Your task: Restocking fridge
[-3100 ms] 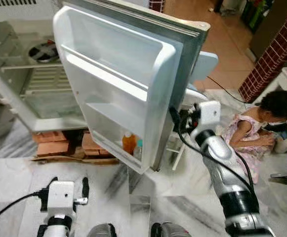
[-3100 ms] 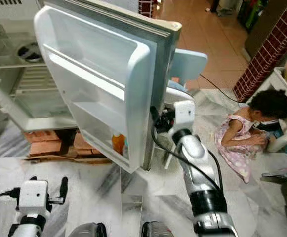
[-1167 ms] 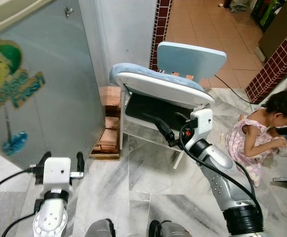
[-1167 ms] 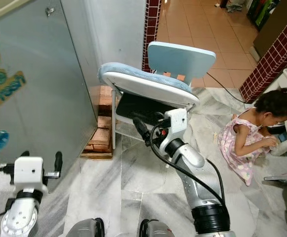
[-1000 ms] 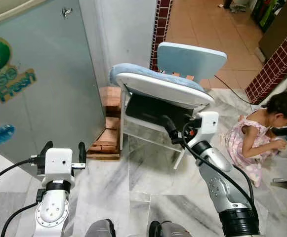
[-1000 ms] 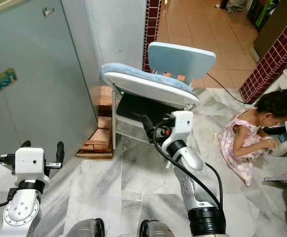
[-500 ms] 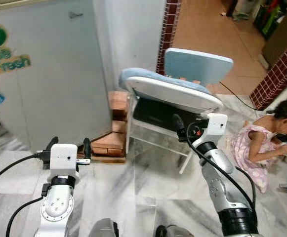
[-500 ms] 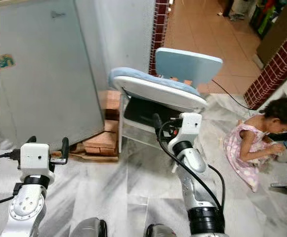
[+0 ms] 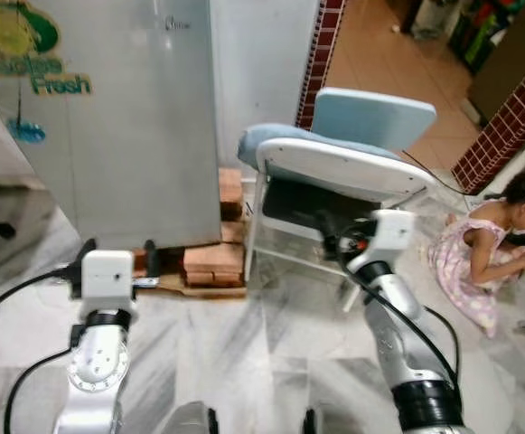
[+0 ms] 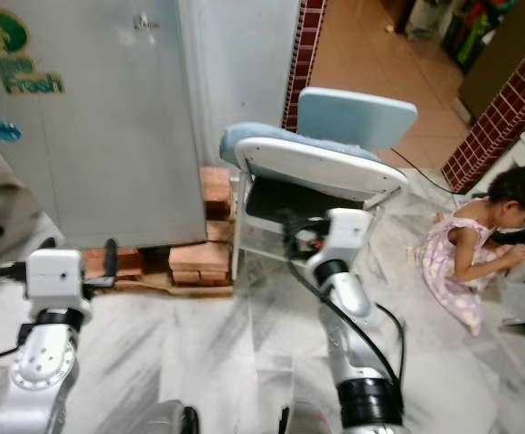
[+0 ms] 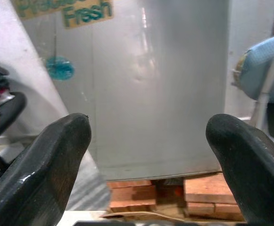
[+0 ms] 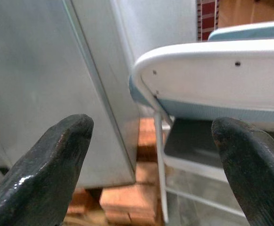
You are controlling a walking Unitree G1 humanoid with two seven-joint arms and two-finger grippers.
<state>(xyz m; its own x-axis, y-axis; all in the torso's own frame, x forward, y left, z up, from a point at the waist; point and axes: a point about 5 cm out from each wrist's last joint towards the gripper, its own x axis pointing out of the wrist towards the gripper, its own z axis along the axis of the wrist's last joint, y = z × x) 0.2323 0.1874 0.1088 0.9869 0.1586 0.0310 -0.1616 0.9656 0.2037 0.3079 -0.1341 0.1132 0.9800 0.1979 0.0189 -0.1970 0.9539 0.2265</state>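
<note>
The grey fridge (image 9: 126, 127) stands with its door closed, a green "Fresh" sticker (image 9: 59, 84) on its front. It rests on red bricks (image 9: 212, 262). My left gripper (image 9: 119, 248) hovers low in front of the fridge's bottom edge, open and empty; in the left wrist view its fingers (image 11: 56, 155) frame the door (image 11: 160, 94). My right gripper (image 10: 294, 228) is open and empty, held just in front of a folded light-blue chair (image 9: 352, 167). Between its fingers (image 12: 47, 160), the right wrist view takes in the chair's white edge (image 12: 207, 66) and the fridge's side (image 12: 42, 75).
A person (image 9: 492, 258) in a pink dress sits on the marble floor (image 9: 262, 353) at the right, close to my right arm. The chair stands between the fridge and the person. A brick-patterned wall (image 9: 506, 117) runs at the far right, with tiled floor (image 9: 370, 54) beyond.
The fridge door, wide open three seconds ago with bottles in its shelf, is now closed. My right gripper has come off the door's edge. The camera has shifted meanwhile.
</note>
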